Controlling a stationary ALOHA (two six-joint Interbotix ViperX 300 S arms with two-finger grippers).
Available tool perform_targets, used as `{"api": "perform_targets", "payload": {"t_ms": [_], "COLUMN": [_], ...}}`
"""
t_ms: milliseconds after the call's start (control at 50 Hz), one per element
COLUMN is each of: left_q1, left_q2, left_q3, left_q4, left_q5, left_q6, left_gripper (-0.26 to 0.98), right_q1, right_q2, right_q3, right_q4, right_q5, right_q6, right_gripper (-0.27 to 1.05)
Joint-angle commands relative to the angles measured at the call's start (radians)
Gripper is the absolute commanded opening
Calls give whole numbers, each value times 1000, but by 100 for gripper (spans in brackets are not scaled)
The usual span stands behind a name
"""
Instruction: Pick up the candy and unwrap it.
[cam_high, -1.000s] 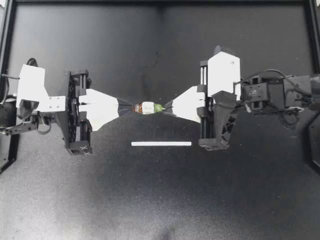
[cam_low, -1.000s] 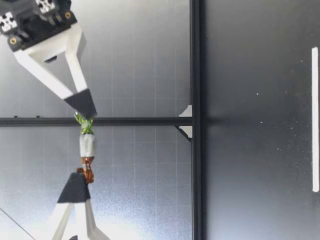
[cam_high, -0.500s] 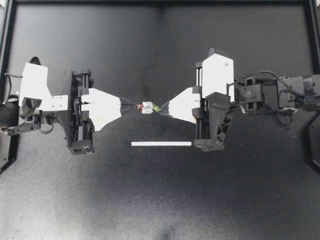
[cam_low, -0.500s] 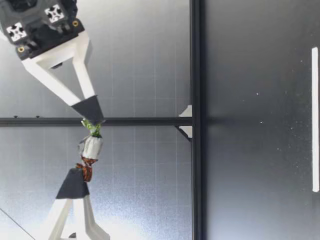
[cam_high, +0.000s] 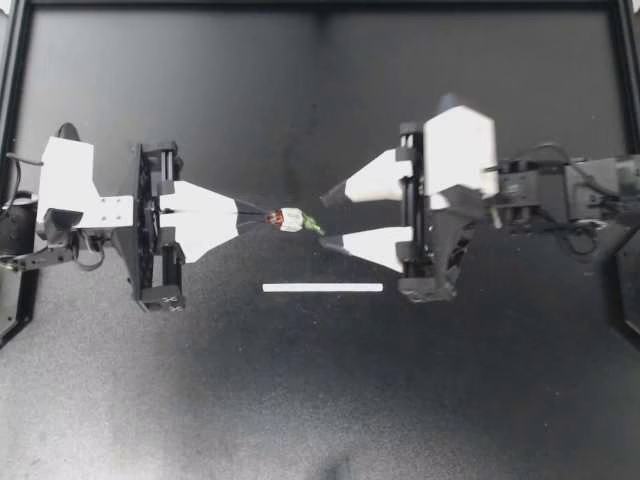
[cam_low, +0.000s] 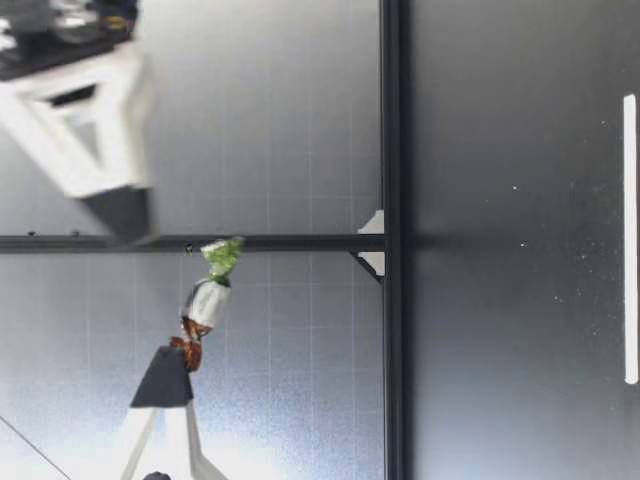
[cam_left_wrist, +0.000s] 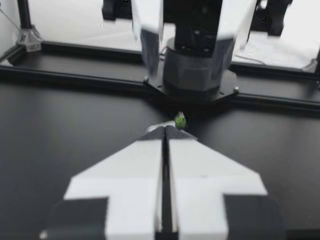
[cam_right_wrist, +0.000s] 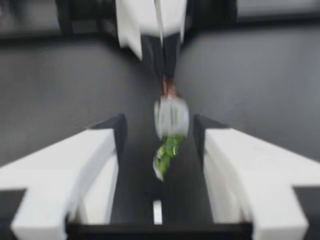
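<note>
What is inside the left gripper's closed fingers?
The left gripper pinches the candy's brown twisted end; the part between its fingers is covered. The green end hangs free between the open right gripper's fingers, untouched.

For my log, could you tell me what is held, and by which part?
The left end effector holds the candy by its brown twisted end; the right end effector is open.
</note>
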Motion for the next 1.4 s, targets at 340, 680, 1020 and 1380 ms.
{"api": "perform_targets", "payload": {"t_ms": [340,680,1020,1380], "left_q1": [2,2,2,2], "left_q2": [-17,-12,-9,-9], "left_q3": [-25,-25,-25,-15], "left_q4": [61,91,97,104], "left_q5": [-31,-49,-51,-51], "left_q6": [26,34,35,35], "left_gripper": [-19,-19,-19,-19], "right_q1": [-3,-3,-3,-3], "right_q2": [87,124,135,126], "right_q3": [-46,-67,-77,-69], "right_q4": [2,2,3,-8], "right_q5": [-132,-126,-115,-112], "right_q6": [-3,2,37,34], "right_gripper": [54,53,37,-14]}}
